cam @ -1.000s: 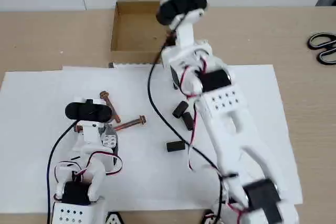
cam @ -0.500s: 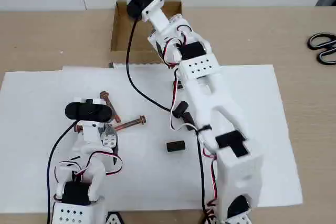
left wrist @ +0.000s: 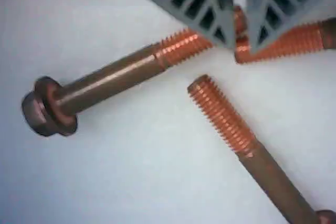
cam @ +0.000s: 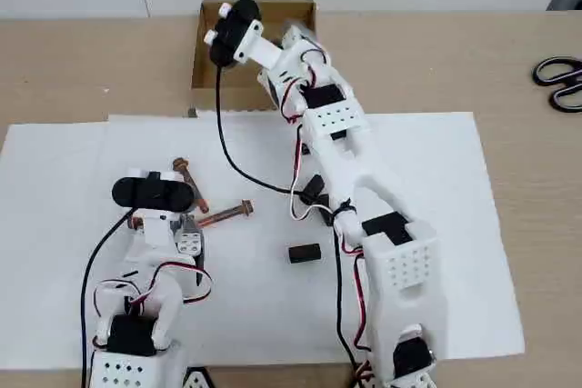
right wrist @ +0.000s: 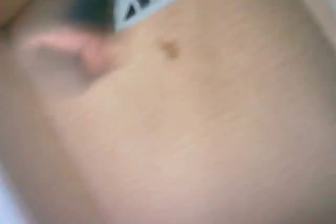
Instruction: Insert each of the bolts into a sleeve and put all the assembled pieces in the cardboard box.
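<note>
Paper-covered table [cam: 73,61]: right arm [cam: 336,124] stretched over cardboard box [cam: 205,52], left pincer [left wrist: 239,40] above bolts [left wrist: 105,85].

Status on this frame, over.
Left gripper low over the copper-coloured bolts. Right gripper over the brown cardboard box. Black cylindrical sleeves loose on paper.

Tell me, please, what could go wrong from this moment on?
1. The bolts lie crowded under the left tool; a grasp there may catch two or push one away.
2. The right arm's black cable runs close to the bolts and could drag them when the arm pulls back from the cardboard box.
3. The sleeves beside that arm might be knocked.
</note>
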`<act>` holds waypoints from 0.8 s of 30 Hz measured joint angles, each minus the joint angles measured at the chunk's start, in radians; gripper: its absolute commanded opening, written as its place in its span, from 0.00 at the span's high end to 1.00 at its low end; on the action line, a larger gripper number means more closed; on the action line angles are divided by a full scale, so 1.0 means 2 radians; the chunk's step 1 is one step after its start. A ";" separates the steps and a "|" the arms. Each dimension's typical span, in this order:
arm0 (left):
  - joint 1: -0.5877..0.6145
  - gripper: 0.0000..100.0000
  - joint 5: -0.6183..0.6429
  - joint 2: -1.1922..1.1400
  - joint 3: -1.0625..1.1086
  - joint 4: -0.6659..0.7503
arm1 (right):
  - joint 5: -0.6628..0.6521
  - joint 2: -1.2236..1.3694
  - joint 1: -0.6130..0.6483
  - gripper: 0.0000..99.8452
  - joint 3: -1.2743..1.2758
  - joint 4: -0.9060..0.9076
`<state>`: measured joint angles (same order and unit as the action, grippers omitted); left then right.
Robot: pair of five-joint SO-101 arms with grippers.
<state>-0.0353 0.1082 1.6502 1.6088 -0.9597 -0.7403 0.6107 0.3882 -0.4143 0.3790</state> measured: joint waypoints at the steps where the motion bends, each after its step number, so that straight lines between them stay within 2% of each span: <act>1: 0.000 0.99 0.000 0.000 0.000 0.000 | 0.000 0.000 0.000 0.87 -0.002 0.005; 6: 0.000 0.99 0.000 0.000 0.000 0.000 | 0.009 -0.008 -0.002 1.00 -0.002 0.049; 10: 0.000 0.99 0.000 0.000 0.000 0.000 | 0.042 -0.061 -0.005 0.99 -0.002 0.114; 18: 0.000 0.99 0.000 0.000 0.000 0.000 | 0.085 -0.184 -0.004 0.99 -0.002 0.351; 24: 0.000 0.99 0.000 0.000 0.000 0.000 | 0.117 -0.229 0.008 0.99 -0.002 0.479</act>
<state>-0.0353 0.1082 1.6502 1.6088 -0.9597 -0.5071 0.1534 0.4051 -0.4189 1.3364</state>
